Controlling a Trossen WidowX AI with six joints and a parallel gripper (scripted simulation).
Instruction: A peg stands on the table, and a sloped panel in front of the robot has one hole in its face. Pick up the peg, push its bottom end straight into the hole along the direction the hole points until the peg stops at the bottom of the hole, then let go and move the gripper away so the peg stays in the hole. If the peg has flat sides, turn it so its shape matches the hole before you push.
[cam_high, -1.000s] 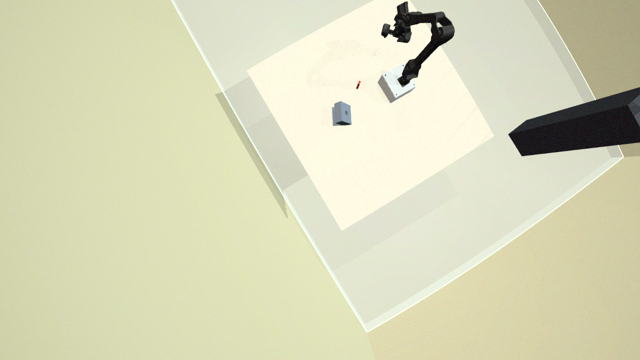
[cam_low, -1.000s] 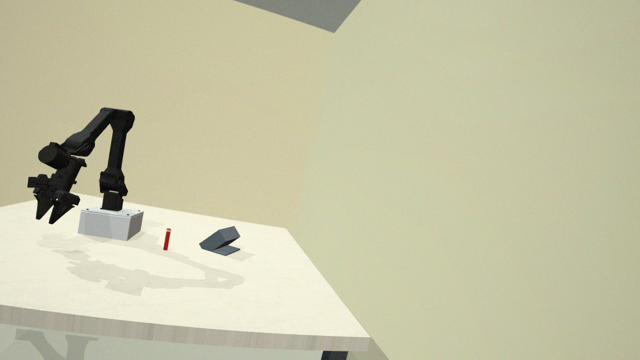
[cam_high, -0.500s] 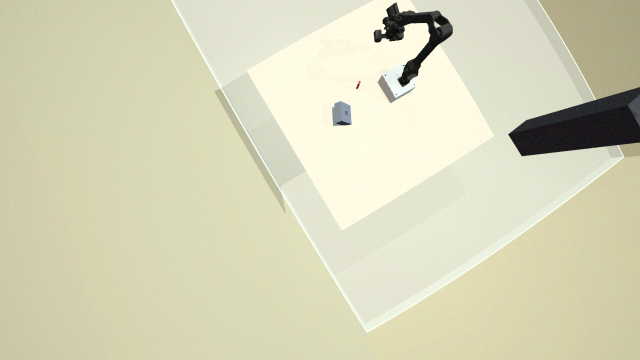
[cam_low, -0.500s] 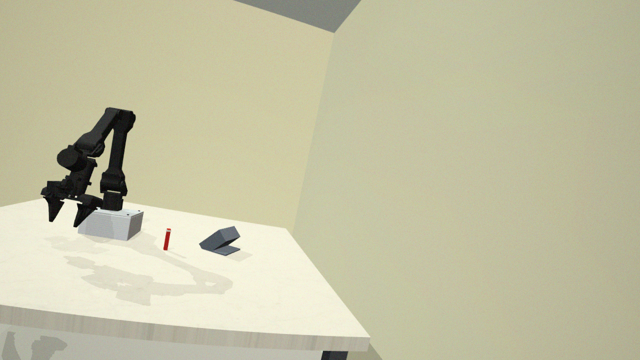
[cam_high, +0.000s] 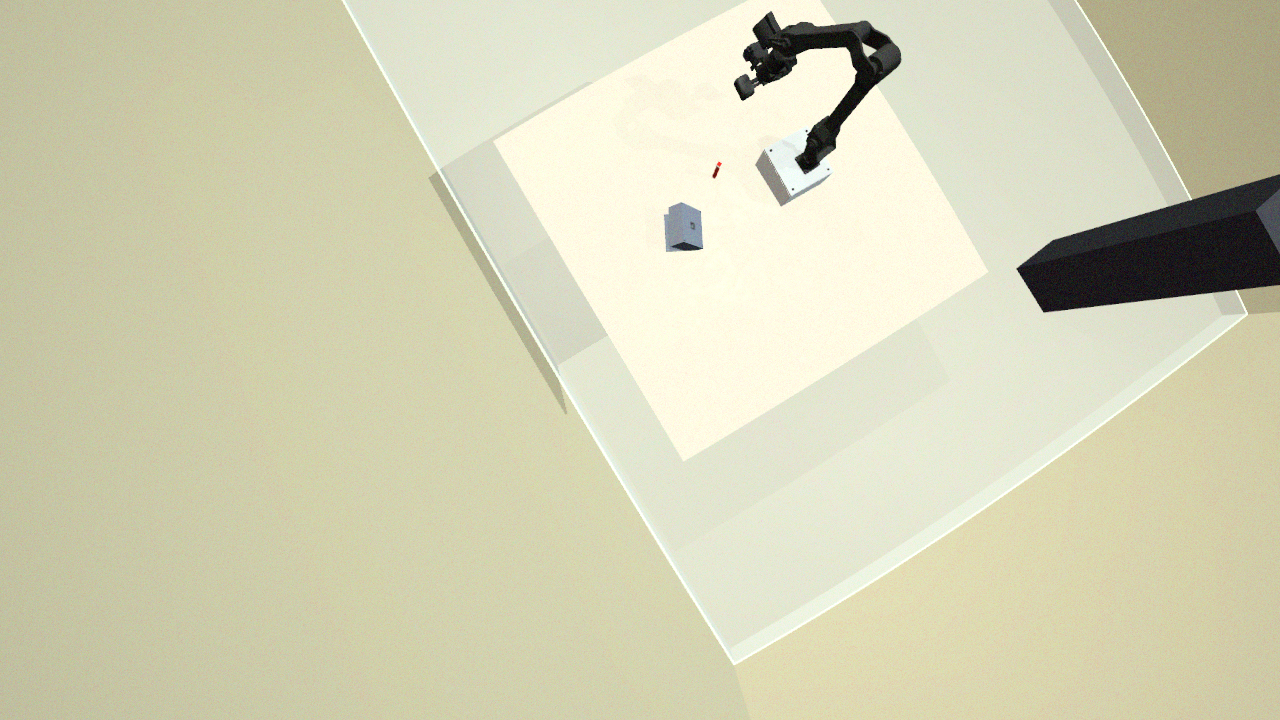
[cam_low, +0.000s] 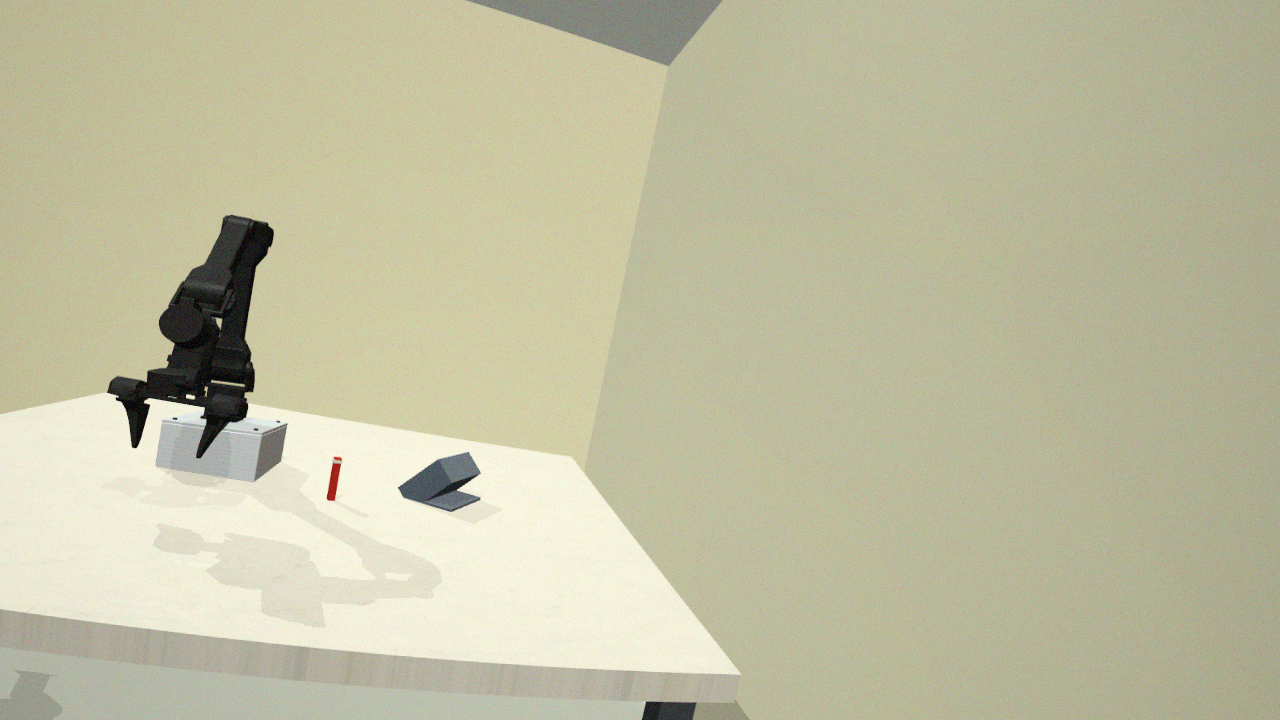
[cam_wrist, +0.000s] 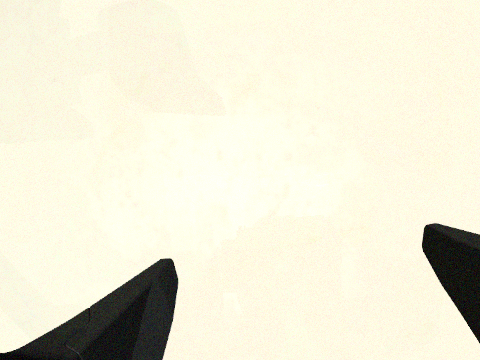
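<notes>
A slim red peg with a white band near its top stands upright on the table, between the robot's base and the panel. The blue-grey sloped panel stands on a thin foot. Its hole shows as a small dark opening in the top view; in the exterior view the hole is hidden. My gripper is open and empty. It hangs above the table, fingers pointing down, to the left of the peg in the exterior view. Neither peg nor panel shows in the wrist view.
The white base box carries the arm and stands behind the gripper in the exterior view. The cream table top ends at a straight edge beyond the panel. A dark beam shows at the right of the top view.
</notes>
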